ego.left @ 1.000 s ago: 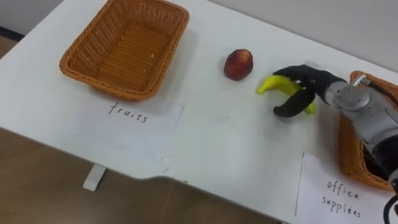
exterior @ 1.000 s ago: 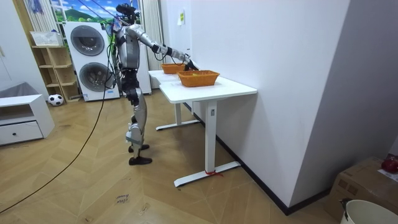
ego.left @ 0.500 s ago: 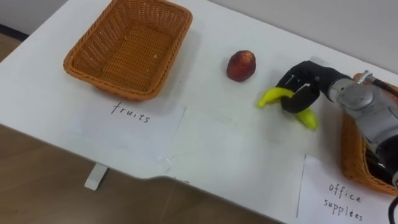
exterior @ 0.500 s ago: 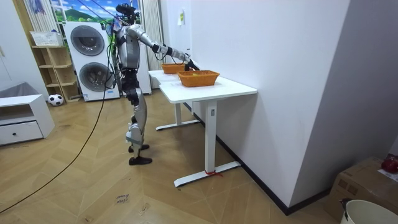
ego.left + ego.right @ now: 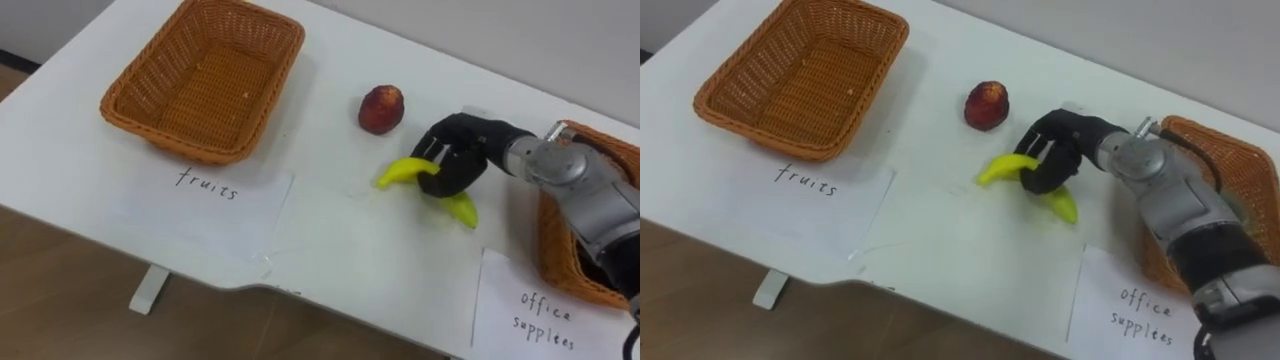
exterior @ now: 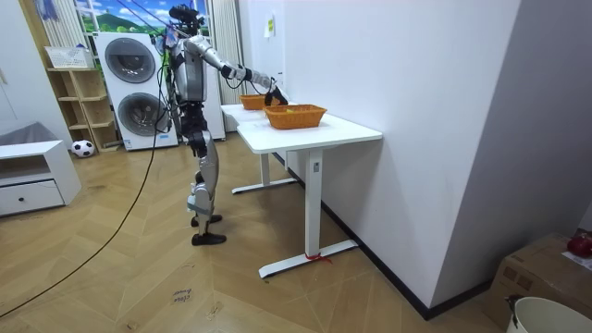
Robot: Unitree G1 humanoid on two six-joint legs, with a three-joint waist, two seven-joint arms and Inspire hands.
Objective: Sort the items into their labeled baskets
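Left eye view: banana [image 5: 402, 172] at worktop [image 5: 330, 245] centre-right, R robot hand [image 5: 462, 150] curled round its middle. Red fruit [image 5: 381, 108] just beyond, apart. Empty fruits basket [image 5: 205, 75] far left; 2nd basket [image 5: 562, 245] at right.

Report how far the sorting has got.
Done: no fruit sorted; the fruits basket is empty. In hand: the right hand is curled round the banana, near the office supplies basket. Left: the banana and the red fruit on the table must go into the fruits basket.
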